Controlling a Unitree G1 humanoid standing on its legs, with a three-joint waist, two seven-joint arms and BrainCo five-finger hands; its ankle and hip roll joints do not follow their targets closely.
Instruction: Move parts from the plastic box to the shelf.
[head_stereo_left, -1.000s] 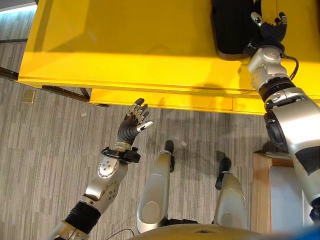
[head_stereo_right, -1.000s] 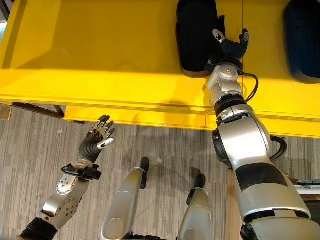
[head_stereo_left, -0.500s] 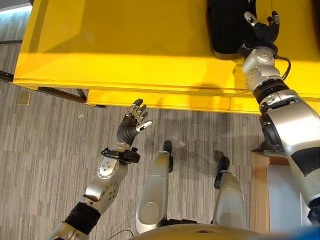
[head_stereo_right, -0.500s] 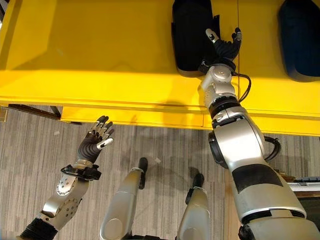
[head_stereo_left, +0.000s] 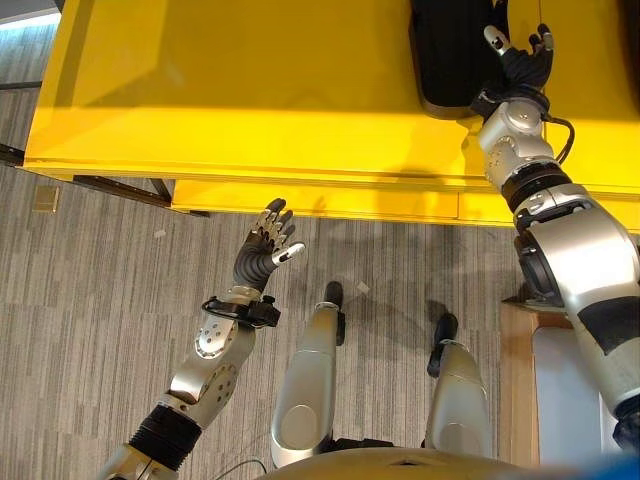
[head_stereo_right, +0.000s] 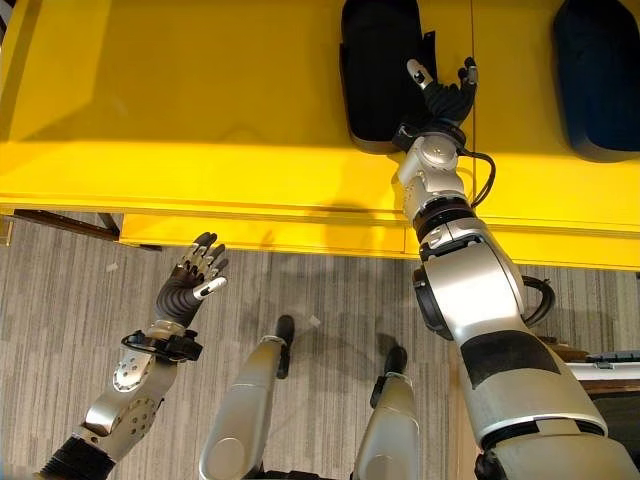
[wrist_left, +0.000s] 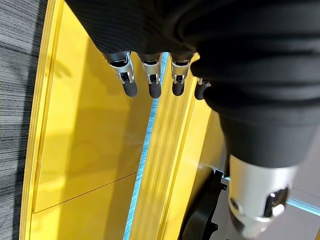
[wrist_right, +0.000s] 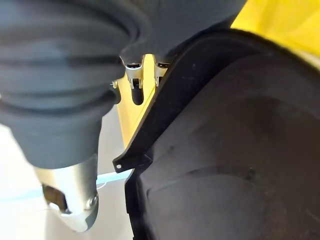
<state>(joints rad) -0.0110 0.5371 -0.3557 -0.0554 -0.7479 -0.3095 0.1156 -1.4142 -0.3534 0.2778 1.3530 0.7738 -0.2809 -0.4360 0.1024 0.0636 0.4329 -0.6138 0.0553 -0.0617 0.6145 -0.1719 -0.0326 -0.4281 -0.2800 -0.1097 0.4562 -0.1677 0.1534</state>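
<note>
A yellow shelf (head_stereo_right: 200, 110) spans above grey striped flooring (head_stereo_right: 60, 300). Below its front edge, the left hand (head_stereo_right: 190, 283) hovers, fingers straight. On the shelf, the right hand (head_stereo_right: 440, 90), fingers spread, rests beside a black moulded part (head_stereo_right: 378, 60); another black part (head_stereo_right: 598, 70) lies farther right.

I can read no text, label, number or sign anywhere from my station. The glossy yellow shelf surface (head_stereo_left: 250, 90) across the top of the frame is bare of print, and the black moulded plastic part (head_stereo_right: 380, 60) at the upper middle carries no marking I can make out.
</note>
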